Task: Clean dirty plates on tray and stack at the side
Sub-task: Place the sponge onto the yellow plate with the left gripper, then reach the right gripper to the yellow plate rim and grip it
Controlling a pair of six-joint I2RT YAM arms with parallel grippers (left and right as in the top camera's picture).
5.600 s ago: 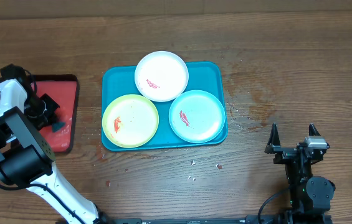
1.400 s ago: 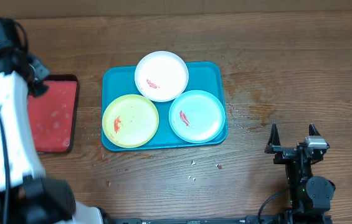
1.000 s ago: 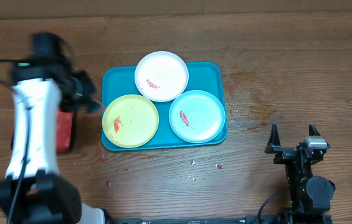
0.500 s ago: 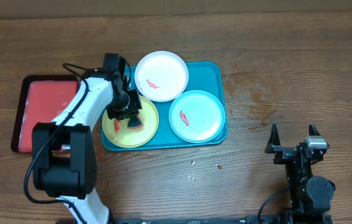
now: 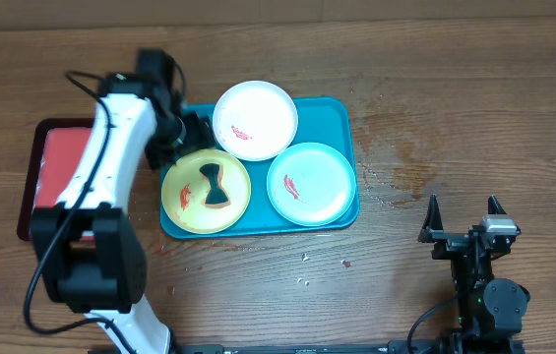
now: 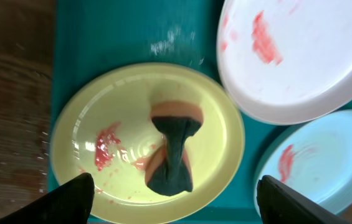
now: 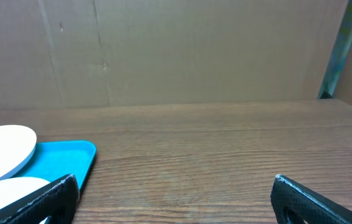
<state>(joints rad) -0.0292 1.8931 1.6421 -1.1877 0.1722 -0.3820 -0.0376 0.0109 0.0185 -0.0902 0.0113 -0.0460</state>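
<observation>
Overhead view: the yellow-green plate (image 5: 238,194) is seen at the near left of the teal tray (image 5: 341,110), with the white plate (image 5: 255,120) behind it and the light blue plate (image 5: 311,184) to its right. All three lie on the tray and none has been set aside. A red smear is still carried by each.

A dark sponge (image 5: 216,186) with an orange face now rests on the yellow-green plate. It is pinched at the waist into a bow-tie shape and lies just beside the smear. Half a second ago it was held over this plate in the left gripper (image 5: 181,133). It has since been let go, and the gripper has been drawn back toward the tray's far left corner. In the left wrist view the sponge (image 6: 171,155) is seen lying free between the two dark fingertips (image 6: 70,199), with the jaws spread wide and nothing held in them.

The right gripper (image 5: 463,211) has not been moved. It is parked at the near right of the table (image 5: 455,88), well apart from the tray, with its jaws fully spread and empty. The red tray (image 5: 56,167) is left bare at the far left.

For the task, the cleaning tool is judged to have been delivered, but no wiping has been done. A fresh grasp on the sponge would probably be needed before the smear can be scrubbed, and stacking is not yet begun.
</observation>
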